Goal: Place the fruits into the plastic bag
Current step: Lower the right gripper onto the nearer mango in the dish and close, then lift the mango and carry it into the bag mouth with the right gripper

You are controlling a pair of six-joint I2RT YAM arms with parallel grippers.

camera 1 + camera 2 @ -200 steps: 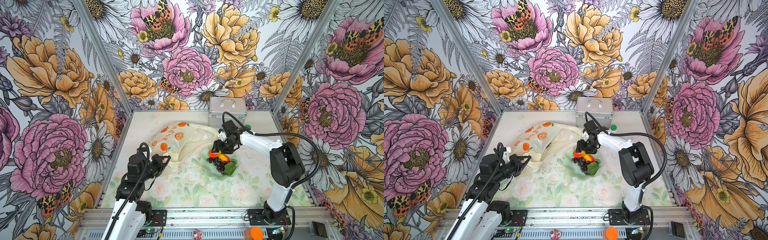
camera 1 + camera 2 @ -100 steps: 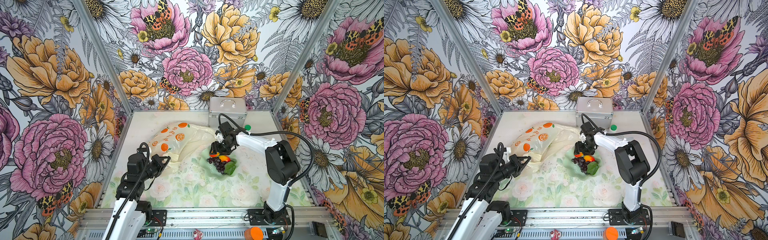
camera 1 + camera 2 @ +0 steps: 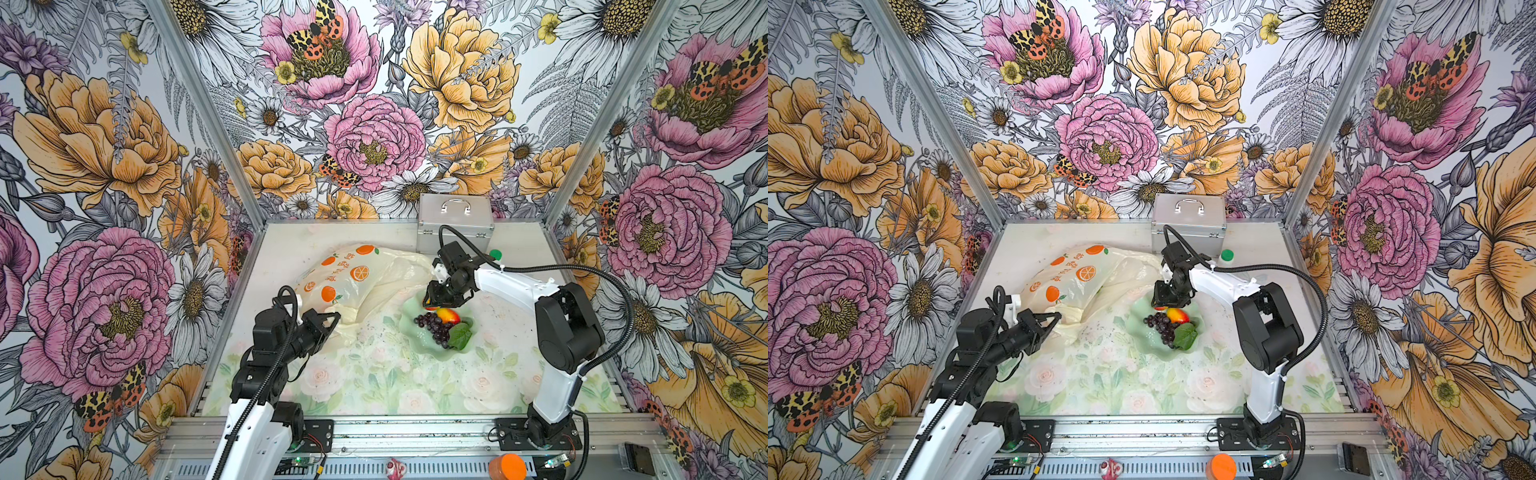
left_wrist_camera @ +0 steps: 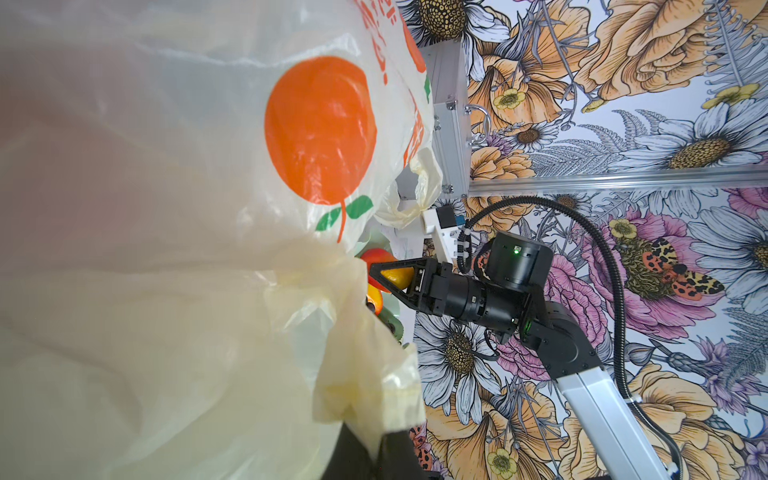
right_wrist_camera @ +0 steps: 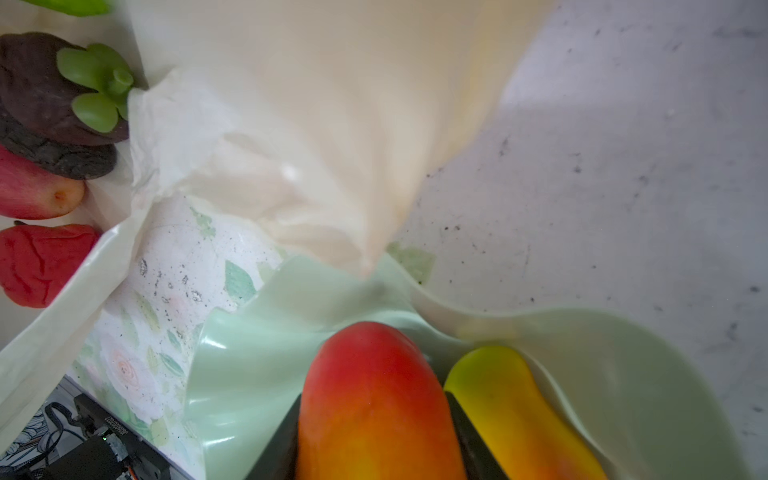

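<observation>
Fruit run, mid-pick: we find the right gripper (image 3: 431, 300) low over the pale green scalloped dish (image 3: 407, 320). Its jaws press both flanks of a red-orange mango (image 5: 374, 395), which lies on the dish touching a yellow-green mango (image 5: 511, 411). The left gripper (image 3: 329, 321) is pinched shut on the hem of the plastic bag (image 3: 374, 286), which slumps just beside the dish. The risks, as we judge them: the mango's glossy, tapering skin (red at the tip, fading to orange) could squirt from the grip on the lift, or it could nudge its neighbour off the dish. The thin, limp film could also sag across the bag's mouth. A grape bunch (image 3: 435, 329) and a green leaf (image 3: 460, 335) wait on the dish.
</observation>
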